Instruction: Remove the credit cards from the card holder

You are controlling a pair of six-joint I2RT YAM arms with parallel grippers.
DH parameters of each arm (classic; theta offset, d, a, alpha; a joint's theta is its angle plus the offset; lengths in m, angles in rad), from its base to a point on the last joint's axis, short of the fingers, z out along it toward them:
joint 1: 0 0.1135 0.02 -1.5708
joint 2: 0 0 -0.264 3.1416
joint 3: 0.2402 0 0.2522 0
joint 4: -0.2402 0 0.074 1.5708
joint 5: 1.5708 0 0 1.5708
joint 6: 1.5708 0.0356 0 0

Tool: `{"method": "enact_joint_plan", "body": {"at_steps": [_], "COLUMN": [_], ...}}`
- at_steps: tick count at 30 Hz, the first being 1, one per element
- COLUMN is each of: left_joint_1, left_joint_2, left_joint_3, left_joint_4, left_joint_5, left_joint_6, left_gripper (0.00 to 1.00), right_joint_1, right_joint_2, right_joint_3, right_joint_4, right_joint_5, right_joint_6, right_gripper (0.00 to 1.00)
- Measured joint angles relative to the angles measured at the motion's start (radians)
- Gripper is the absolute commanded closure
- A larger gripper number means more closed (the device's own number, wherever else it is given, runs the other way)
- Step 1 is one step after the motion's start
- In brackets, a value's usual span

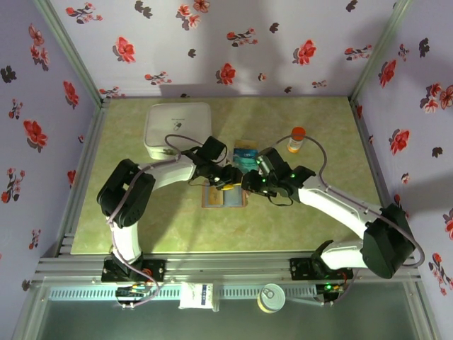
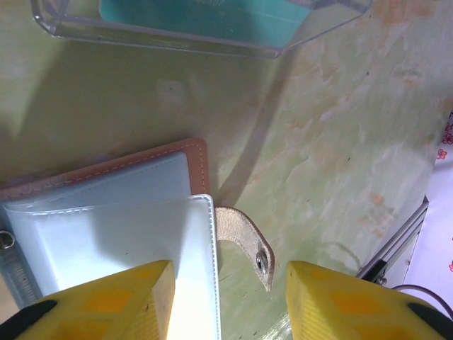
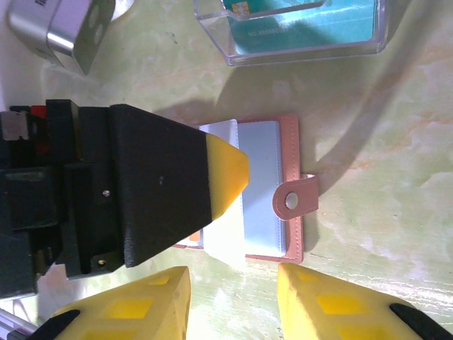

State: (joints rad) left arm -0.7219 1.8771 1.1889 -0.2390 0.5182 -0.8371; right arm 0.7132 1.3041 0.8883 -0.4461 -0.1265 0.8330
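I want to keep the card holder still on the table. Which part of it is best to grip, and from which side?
Probably the snap tab of the card holder. It sticks out alone past the leather edge onto the bare table, clear of the plastic sleeves, and it is narrow. Come from above, on that outer side, with the jaws across the strap's width.
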Motion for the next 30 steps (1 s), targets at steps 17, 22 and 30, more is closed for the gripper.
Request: {"method": "enact_joint_plan", "body": {"at_steps": [17, 22, 30], "left_joint_1": [-0.005, 0.007, 0.059], "left_joint_2": [0.092, 0.060, 0.012], "left_joint_3": [0.051, 0.054, 0.053], "left_joint_4": [0.044, 0.036, 0.026], "left_joint_5": [0.026, 0.026, 0.026], "left_joint_6": [-0.026, -0.026, -0.025], "left_gripper": [0.54, 0.54, 0.55], "right_joint_1": [0.000, 0.001, 0.008], "right_joint_2": [-0.059, -0.027, 0.070], "right_joint_3": [-0.057, -0.057, -0.012], "right_joint_4": [0.006, 0.018, 0.038], "right_joint_5": [0.000, -0.008, -0.032], "right_joint_6": [0.024, 0.024, 0.024], "right_gripper": [0.63, 0.63, 0.63]}}
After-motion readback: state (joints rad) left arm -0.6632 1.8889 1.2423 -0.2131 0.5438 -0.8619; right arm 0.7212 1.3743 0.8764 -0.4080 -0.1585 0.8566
